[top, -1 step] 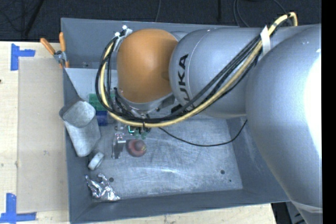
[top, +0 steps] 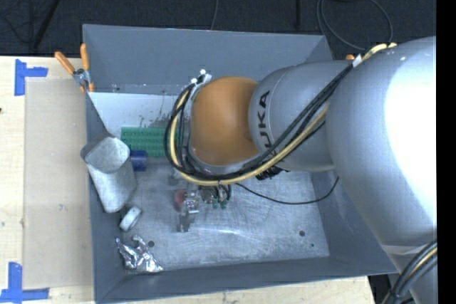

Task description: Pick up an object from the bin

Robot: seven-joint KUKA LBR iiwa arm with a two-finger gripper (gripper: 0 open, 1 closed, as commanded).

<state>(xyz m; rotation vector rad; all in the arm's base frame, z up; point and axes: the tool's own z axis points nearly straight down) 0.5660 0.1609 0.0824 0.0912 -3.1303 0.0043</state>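
Arm [top: 377,132] over scuffed grey bin [top: 285,228]

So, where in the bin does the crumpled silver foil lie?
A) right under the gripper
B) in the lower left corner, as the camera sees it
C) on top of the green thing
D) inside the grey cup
B: the crumpled silver foil lies on the floor in the lower left corner of the bin, apart from the gripper, the green thing and the grey cup.
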